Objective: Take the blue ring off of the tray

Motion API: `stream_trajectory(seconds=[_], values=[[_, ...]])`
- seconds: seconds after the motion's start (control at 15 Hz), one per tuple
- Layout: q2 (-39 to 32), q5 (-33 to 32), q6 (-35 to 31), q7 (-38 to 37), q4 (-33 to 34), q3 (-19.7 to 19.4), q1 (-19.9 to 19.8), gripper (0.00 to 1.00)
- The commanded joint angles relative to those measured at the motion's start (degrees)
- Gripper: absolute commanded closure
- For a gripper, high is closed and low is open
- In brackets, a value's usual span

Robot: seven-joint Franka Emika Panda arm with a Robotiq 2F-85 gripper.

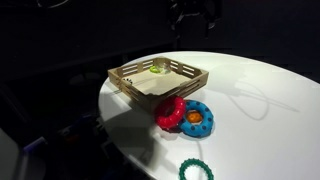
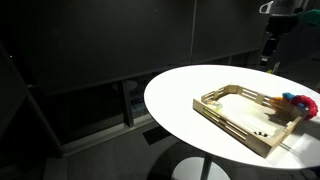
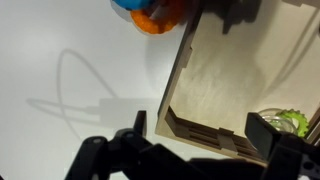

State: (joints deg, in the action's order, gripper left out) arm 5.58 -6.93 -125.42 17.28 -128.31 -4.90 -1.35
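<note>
The blue ring [image 1: 198, 118] with its orange centre lies on the white table beside the tray's near corner, outside the tray and touching a red ring [image 1: 169, 112]. It also shows at the top edge of the wrist view [image 3: 128, 4] and small in an exterior view [image 2: 301, 99]. The light-wood tray [image 1: 128, 82] [image 2: 226, 113] [image 3: 200, 70] stands mid-table. My gripper [image 3: 200, 132] is open and empty, high above the tray's corner [image 1: 190, 15] [image 2: 270, 42].
A yellow-green item [image 1: 160, 68] [image 3: 294, 122] lies inside the tray. A teal beaded ring [image 1: 196, 171] lies near the table's front edge. A thin cable's shadow loops on the white round table [image 1: 270, 130] beside the rings.
</note>
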Motion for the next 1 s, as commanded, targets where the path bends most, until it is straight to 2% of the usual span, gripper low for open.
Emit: stream_trajectory(seconds=[0.0, 0.33, 0.93], values=[[-3.83, 4.11, -3.18, -2.93, 1.98, 1.86, 0.89, 0.0], [-6.69, 8.96, -6.83, -3.87, 2.01, 3.62, 1.4, 0.0], [-7.38, 9.67, -7.68, -2.28, 0.55, 4.42, 1.54, 0.0]])
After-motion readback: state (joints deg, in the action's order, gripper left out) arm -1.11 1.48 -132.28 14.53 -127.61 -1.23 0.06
